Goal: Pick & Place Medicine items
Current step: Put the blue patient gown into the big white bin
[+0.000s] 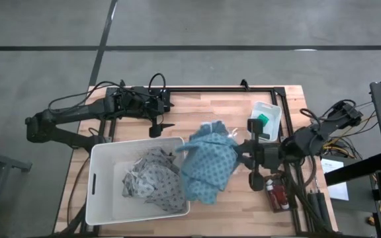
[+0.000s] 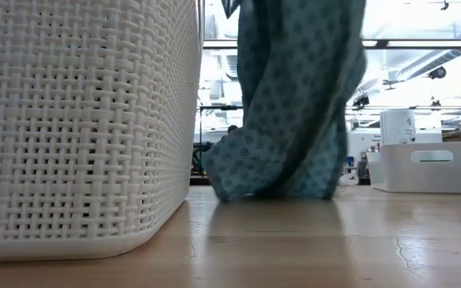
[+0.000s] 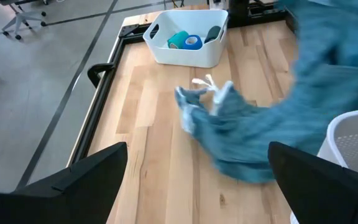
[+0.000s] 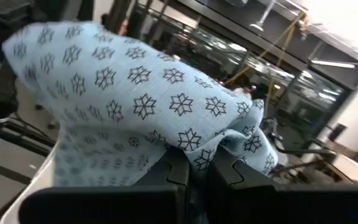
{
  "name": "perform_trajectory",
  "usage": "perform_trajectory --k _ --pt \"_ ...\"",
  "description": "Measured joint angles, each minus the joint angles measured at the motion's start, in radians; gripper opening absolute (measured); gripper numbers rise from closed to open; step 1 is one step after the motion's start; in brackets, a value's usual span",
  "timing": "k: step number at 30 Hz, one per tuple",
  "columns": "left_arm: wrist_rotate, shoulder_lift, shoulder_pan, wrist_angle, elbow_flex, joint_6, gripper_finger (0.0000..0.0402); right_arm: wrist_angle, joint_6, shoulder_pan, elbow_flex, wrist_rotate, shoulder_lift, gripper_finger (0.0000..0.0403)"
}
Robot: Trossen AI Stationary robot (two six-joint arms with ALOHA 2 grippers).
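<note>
The large white basket (image 1: pixel 101 192) was taken as the landmark. Just behind it, the left gripper (image 1: pixel 159 125) was seen hovering over bare wood, fingers spread wide and empty. Inside the basket a grey patterned cloth (image 1: pixel 152 184) was already lying. Just right of the basket, a blue patterned cloth (image 1: pixel 207 162) was hung up off the table, pinched in the fully closed right gripper (image 1: pixel 243 153). Well right of the basket, the teal-green roll (image 3: pixel 178 40) and blue piece (image 3: pixel 193 42) were seen sitting in the small white bin (image 1: pixel 275 116); the red bottles (image 1: pixel 280 196) were lying at the table's right edge, untouched.

A snag was to be feared: the cloth's trailing hem could be caught on the basket rim and the basket dragged or tipped.

The bin's contents were shown clearly only by the left wrist view; the hem brushing the tabletop was revealed only in the low view; the pinch itself was shown by the right wrist view.
</note>
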Motion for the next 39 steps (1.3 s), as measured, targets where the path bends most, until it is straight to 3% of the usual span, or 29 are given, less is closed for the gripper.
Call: perform_trajectory --k 14,19,31,39 --pt "0.000 0.000 0.000 0.000 0.000 0.000 0.0393 0.167 -0.030 -0.162 0.036 -0.311 0.147 0.0013" --pt "0.000 0.000 0.000 0.000 0.000 0.000 0.0393 0.197 -0.037 -0.227 0.121 -0.426 0.237 0.0013" --pt "0.000 0.000 0.000 0.000 0.000 0.000 0.0393 0.191 0.115 -0.379 0.386 -0.779 0.543 0.0013" --pt "0.000 0.000 0.000 0.000 0.000 0.000 0.0393 0.167 0.158 -0.389 0.570 -0.800 0.735 0.0013"
